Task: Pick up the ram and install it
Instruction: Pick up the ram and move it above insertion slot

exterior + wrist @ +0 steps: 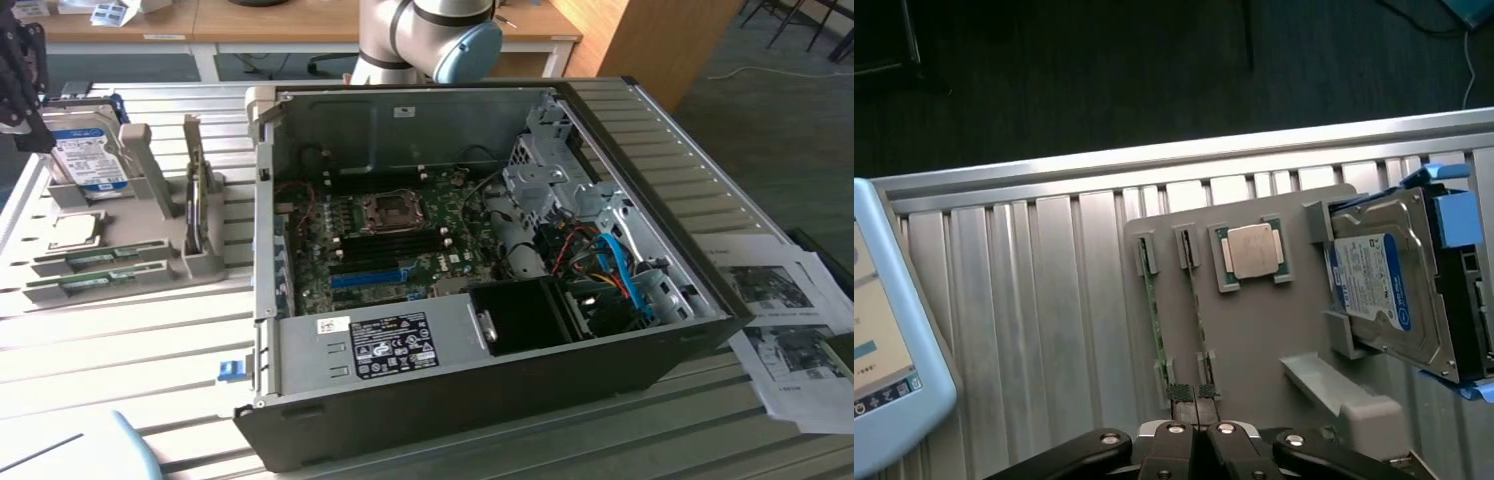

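Two ram sticks (pixel 1149 310) (pixel 1196 315), thin green boards, stand on edge side by side in a grey holder (pixel 1254 340). In the exterior view they lie at that view's left (pixel 100 258) (pixel 80 285), outside the computer case. My gripper (pixel 1197 398) hovers above one end of the sticks, shut with nothing between its fingers. Its dark body hangs at the exterior view's left edge (pixel 16 90). The open case (pixel 467 250) shows the motherboard with black memory slots (pixel 387 245) beside the processor socket (pixel 391 208).
The holder also carries a square silver processor chip (pixel 1254 250) and a blue-labelled hard drive (pixel 1384 290). A light-blue tablet (pixel 884 340) lies on the slatted metal table (pixel 1034 320). Printed sheets (pixel 787 320) sit at the exterior view's right. The arm's base (pixel 427 40) stands behind the case.
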Robot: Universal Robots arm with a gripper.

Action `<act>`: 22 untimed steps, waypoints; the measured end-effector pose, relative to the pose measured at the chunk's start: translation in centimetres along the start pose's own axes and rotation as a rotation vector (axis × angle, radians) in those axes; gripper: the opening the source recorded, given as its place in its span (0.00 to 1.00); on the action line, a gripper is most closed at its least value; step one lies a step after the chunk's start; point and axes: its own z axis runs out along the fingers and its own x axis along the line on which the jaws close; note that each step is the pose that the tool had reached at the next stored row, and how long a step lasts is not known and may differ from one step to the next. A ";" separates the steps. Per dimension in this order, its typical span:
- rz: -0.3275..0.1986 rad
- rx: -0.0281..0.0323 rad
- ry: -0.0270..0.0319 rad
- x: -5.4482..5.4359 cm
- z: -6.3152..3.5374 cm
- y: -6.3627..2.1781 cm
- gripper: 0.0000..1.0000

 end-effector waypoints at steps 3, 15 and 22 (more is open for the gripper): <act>-0.028 0.0007 0.0011 0.0 0.00 0.00 0.09; -0.131 0.0033 0.0054 0.0 0.00 0.00 0.09; -0.185 0.0046 0.0076 0.0 0.00 0.00 0.09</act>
